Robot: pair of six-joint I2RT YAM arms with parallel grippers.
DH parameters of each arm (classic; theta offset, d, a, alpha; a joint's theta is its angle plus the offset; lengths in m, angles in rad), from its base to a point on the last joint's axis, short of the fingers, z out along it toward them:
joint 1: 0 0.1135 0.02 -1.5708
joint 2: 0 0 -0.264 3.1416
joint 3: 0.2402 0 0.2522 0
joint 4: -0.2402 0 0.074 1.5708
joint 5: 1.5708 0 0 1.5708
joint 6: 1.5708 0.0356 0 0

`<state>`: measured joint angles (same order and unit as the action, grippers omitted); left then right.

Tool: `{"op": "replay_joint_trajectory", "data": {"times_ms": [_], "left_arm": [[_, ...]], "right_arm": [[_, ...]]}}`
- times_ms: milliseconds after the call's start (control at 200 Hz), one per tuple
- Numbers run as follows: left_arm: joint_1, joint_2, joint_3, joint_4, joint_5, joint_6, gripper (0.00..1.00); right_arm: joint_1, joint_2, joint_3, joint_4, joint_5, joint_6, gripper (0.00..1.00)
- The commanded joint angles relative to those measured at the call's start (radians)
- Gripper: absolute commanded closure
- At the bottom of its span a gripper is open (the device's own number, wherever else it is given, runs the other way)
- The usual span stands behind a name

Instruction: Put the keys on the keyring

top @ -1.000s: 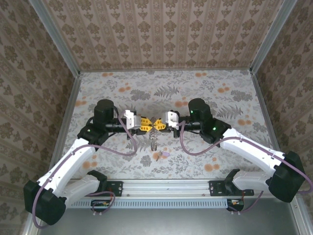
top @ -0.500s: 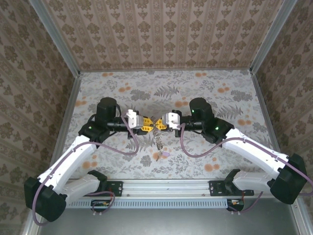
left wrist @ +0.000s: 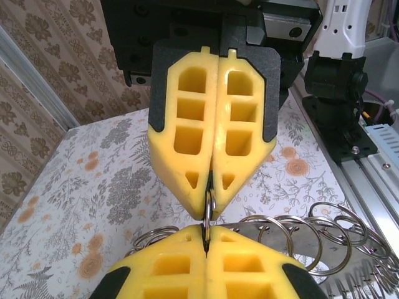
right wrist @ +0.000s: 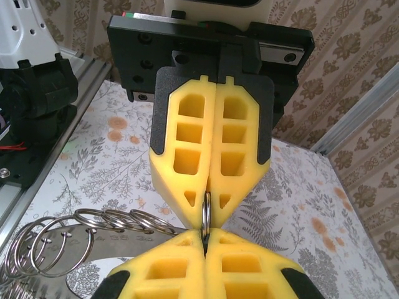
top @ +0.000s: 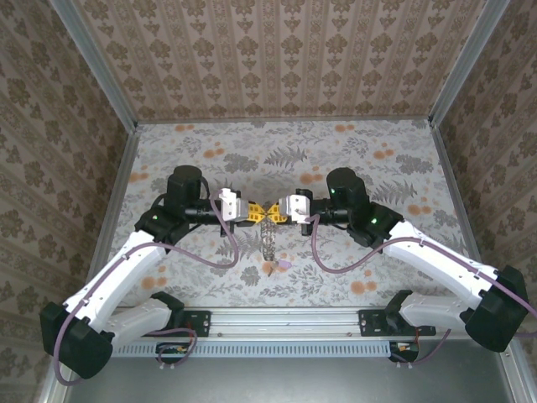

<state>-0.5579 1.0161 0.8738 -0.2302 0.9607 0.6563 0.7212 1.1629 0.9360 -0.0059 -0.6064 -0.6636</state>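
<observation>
Keyring (top: 267, 238) metal hangs in the middle of the scene: a bunch of thin silvery split rings (left wrist: 299, 240) strung along a flat grey strip (right wrist: 93, 283), seen from above as a dark, ragged band running from the gripper tips toward the near side. One ring at its top stands on edge between the two sets of yellow fingertips. Keys (top: 278, 265), a tiny pale purple and tan cluster, lie on the table (top: 377, 180) just beside the band's near end; whether they touch it cannot be told. The table wears a pale cloth printed with grey ferns and orange flowers, patterned tan walls (top: 277, 59) close it in on three sides, and a metal rail (top: 285, 323) runs along the near edge. Both arms reach in from their bases, elbows out, forearms turned level so the grippers meet tip to tip. Left gripper (top: 258, 212) has its fingers pressed together, pinching the upright ring in their seam; right gripper (top: 273, 211) faces it, fingers likewise pressed together on the same ring.
</observation>
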Motion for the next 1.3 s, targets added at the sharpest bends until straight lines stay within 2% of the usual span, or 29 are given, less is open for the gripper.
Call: {"op": "replay_joint_trajectory", "data": {"times_ms": [0, 40, 70, 260, 560, 650, 735, 780, 935, 1145, 1295], "left_arm": [[-0.016, -0.02, -0.004, 0.041, 0.016, 0.023, 1.0], [-0.016, -0.033, -0.018, 0.063, 0.01, 0.026, 1.0], [-0.017, -0.041, -0.027, 0.08, 0.002, 0.026, 1.0], [-0.019, -0.075, -0.053, 0.105, -0.046, 0.075, 1.0], [-0.019, -0.056, -0.062, 0.164, -0.001, 0.036, 1.0], [-0.018, -0.053, -0.06, 0.168, -0.004, 0.026, 1.0], [-0.018, -0.049, -0.059, 0.167, 0.003, 0.018, 1.0], [-0.019, -0.047, -0.058, 0.167, 0.004, 0.014, 1.0], [-0.019, -0.041, -0.052, 0.149, -0.01, 0.012, 1.0], [-0.019, 0.004, 0.017, 0.009, -0.028, 0.049, 1.0], [-0.019, 0.013, 0.022, 0.004, -0.031, 0.047, 1.0]], "right_arm": [[0.004, -0.025, -0.01, 0.068, 0.029, -0.023, 0.91], [0.006, -0.034, -0.028, 0.089, 0.039, -0.015, 0.82], [0.006, -0.041, -0.04, 0.104, 0.047, -0.009, 0.8], [0.007, -0.085, -0.089, 0.121, 0.082, 0.007, 0.78], [0.038, -0.073, -0.097, 0.159, 0.144, 0.009, 0.71], [0.042, -0.066, -0.095, 0.166, 0.147, 0.012, 0.73], [0.044, -0.064, -0.096, 0.178, 0.148, 0.016, 0.83], [0.044, -0.065, -0.095, 0.178, 0.146, 0.017, 0.84], [0.047, -0.07, -0.098, 0.172, 0.129, 0.012, 0.76], [0.053, -0.071, -0.093, 0.165, 0.164, 0.005, 0.74], [0.058, -0.056, -0.079, 0.155, 0.172, 0.003, 0.75]]}}
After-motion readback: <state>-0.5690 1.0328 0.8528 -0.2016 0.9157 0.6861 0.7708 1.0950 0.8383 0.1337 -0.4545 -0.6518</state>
